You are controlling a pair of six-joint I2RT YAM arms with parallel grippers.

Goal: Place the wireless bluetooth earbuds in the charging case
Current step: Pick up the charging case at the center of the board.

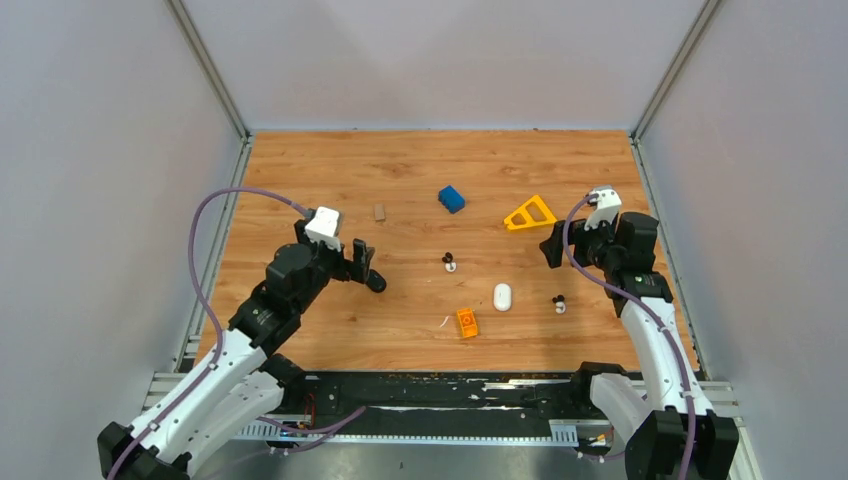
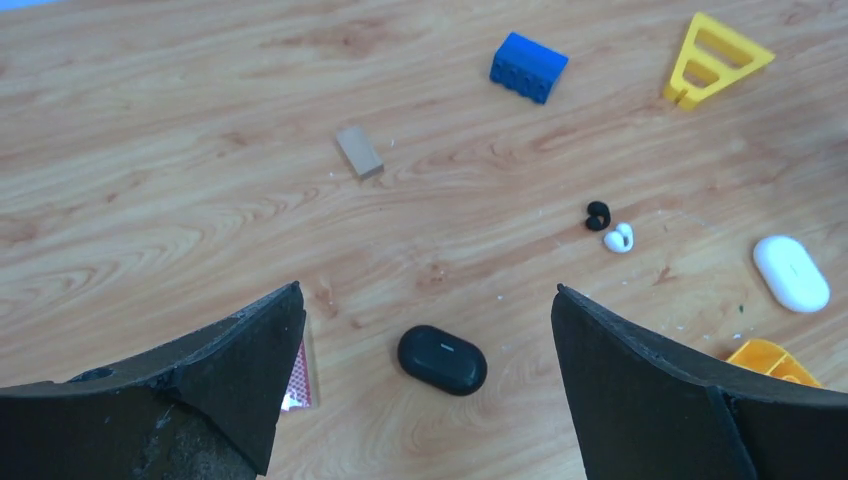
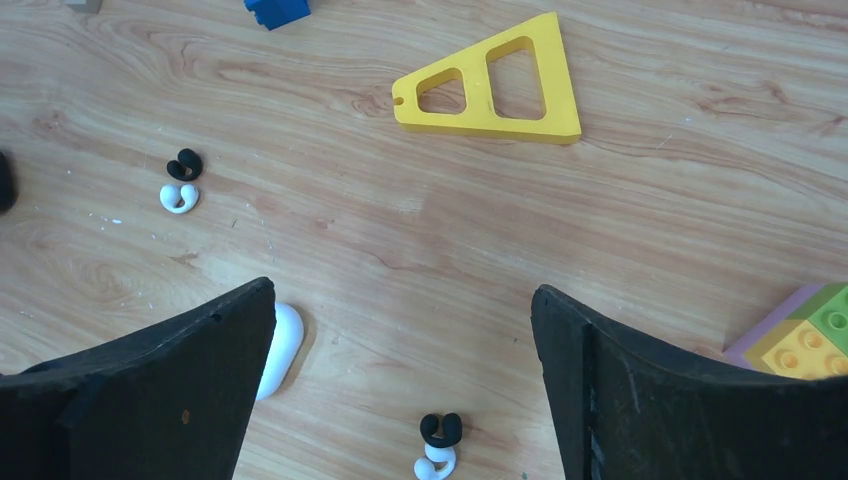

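- The left tool (image 2: pixel 428 292) is open wide. It holds nothing & touches nothing. It hangs over the brown wooden table (image 1: pixel 300 180), on the left side.
- In the left wrist view a small black oval plastic pebble (image 2: pixel 442 359) lies on the table, low down btw the 2 dark fingers (image 2: pixel 240 370).
- A bit of a red-and-white patterned card (image 2: pixel 298 378) peeks out by the left finger. The rest is hidden.
- The right tool (image 3: pixel 402 290) is open wide too. It is empty & touches nothing. It hangs over the right side of the table.
- The small white oval plastic case (image 1: pixel 502 297) lies flat near the middle of the table w/ its lid shut. No tool is on it. In the right wrist view it peeks out from behind one finger.
- The first tiny black-and-white earbud (image 1: pixel 450 262) lies on the table, up & left of the case, not touching it.
- The second tiny black-and-white earbud (image 1: pixel 559 303) lies on the table to the right of the case, near the right arm. So the case sits btw the 2 earbuds, & both are outside it.
- A small orange plastic block (image 1: pixel 467 322) lies near the case, closer to the arms.
- A blue plastic brick (image 1: pixel 451 198) & a flat yellow plastic triangle w/ holes (image 1: pixel 530 213) lie farther back.
- A little tan wooden block (image 1: pixel 379 212) lies left of the blue brick.
- A brick block in purple, yellow & green (image 3: pixel 800 340) shows at the edge of the right wrist view.
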